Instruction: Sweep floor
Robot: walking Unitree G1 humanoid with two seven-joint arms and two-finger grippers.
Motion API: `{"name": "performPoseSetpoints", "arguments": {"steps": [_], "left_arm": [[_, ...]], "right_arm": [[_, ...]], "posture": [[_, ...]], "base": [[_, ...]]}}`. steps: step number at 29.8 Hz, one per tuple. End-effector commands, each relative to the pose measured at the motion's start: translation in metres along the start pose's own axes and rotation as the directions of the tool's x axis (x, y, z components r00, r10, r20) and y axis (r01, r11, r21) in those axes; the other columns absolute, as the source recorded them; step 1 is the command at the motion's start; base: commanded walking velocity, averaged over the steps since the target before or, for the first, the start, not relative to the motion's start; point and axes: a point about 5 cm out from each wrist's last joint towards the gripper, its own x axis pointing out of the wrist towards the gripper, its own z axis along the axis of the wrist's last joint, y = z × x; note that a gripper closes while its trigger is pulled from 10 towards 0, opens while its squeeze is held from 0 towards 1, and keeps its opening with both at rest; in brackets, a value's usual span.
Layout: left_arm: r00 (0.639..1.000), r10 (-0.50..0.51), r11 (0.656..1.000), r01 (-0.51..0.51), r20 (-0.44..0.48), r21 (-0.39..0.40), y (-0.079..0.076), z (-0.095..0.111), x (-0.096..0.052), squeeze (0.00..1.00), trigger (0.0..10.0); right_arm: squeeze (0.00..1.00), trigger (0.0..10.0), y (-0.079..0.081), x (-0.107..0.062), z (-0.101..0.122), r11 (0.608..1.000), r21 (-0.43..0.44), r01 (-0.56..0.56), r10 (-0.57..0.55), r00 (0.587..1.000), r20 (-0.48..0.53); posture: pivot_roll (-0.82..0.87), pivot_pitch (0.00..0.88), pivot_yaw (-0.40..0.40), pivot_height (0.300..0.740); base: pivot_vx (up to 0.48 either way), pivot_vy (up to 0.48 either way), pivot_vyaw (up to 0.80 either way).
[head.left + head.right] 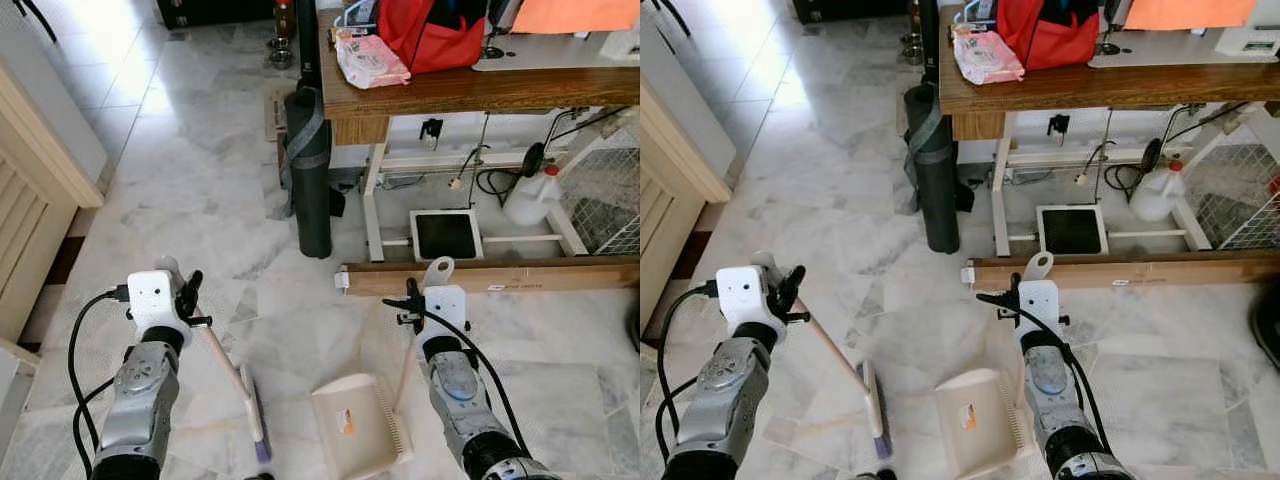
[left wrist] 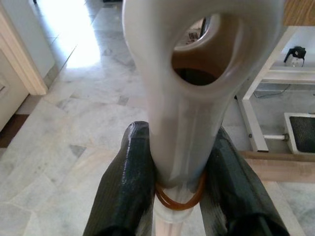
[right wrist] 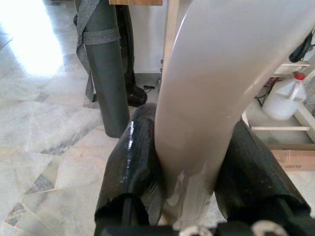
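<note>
Bright daylight glares off the marble floor (image 1: 150,60); close handles blur.

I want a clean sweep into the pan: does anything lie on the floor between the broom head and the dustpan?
Nothing visible does. The broom head, held by the left tool, and the dustpan, held by the right tool, have only bare marble floor between them.

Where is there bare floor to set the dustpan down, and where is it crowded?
Bare marble floor stretches between the wooden door frame and the rolled mat; a smaller patch lies right of the dustpan, before the long cardboard box. Under the table it is crowded: pedal, cables, white jug.
</note>
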Motion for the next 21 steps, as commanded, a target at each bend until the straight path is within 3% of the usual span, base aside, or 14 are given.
{"name": "performPoseSetpoints", "arguments": {"steps": [1, 8, 21], "left_arm": [[1.0, 0.018, 1.0, -0.018, -0.004, 0.005, 0.0047, -0.0039, -0.0015, 0.0, 10.0], [1.0, 0.009, 1.0, -0.009, 0.002, -0.006, 0.0024, -0.0052, 0.0011, 0.0, 10.0], [1.0, 0.004, 1.0, -0.004, 0.01, -0.019, -0.0024, -0.0065, 0.0047, 0.0, 10.0]], "right_arm": [[0.0, 10.0, 0.0004, -0.0103, -0.0215, 1.0, -0.013, -0.009, 0.007, 0.993, -0.114], [0.0, 10.0, -0.001, -0.0081, -0.0192, 1.0, -0.014, -0.006, 0.004, 0.994, -0.11], [0.0, 10.0, -0.0022, -0.0056, -0.0179, 1.0, -0.021, -0.009, 0.006, 0.993, -0.115]], "posture": [[0.14, 0.122, 0.048, 0.74], [0.13, 0.117, 0.049, 0.74], [0.13, 0.11, 0.043, 0.74]], "base": [[0.0, 0.0, 0.0], [0.0, 0.0, 0.0], [-0.305, 0.0, 0.0]]}}
